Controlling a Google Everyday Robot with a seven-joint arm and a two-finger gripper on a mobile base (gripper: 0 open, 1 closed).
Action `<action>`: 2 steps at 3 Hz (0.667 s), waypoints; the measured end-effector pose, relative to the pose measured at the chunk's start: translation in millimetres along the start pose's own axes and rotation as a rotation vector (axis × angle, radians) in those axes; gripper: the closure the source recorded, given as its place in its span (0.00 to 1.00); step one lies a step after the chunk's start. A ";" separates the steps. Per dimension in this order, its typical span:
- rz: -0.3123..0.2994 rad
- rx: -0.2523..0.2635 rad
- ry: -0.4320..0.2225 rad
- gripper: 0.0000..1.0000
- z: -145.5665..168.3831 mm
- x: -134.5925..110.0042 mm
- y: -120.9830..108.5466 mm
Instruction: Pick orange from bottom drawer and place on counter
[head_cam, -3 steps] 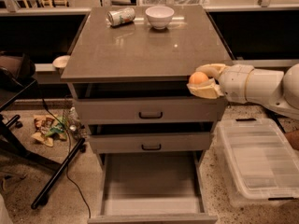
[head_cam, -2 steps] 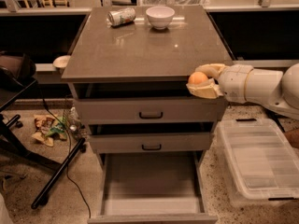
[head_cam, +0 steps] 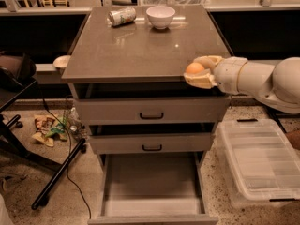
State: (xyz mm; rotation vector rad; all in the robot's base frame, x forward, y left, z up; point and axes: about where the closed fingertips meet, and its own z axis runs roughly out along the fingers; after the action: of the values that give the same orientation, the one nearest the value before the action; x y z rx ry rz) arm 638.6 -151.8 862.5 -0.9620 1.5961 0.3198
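counter [head_cam: 140, 50]: glossy, smooth slab
gripper [head_cam: 192, 71]: smooth cream plastic, clasping orange [head_cam: 195, 68] at counter's front-right edge
bin [head_cam: 260, 158]: clear plastic

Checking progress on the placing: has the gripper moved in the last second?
Yes, slightly: the gripper, shut on the orange, has moved inward over the front edge of the counter, near its right corner.

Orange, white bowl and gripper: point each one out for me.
orange [head_cam: 194, 68], camera view, middle of its visible face
white bowl [head_cam: 161, 22], camera view, its front wall
gripper [head_cam: 192, 72], camera view, between its fingertips, at the counter [head_cam: 140, 50] front right edge
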 end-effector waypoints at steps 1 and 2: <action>0.021 0.042 -0.022 1.00 16.5 -5.2 -20.3; 0.074 0.078 -0.013 1.00 33.0 -0.7 -36.5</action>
State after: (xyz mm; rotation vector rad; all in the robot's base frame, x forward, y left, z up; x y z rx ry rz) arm 687.8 -152.1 864.8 -0.8411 1.6233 0.3124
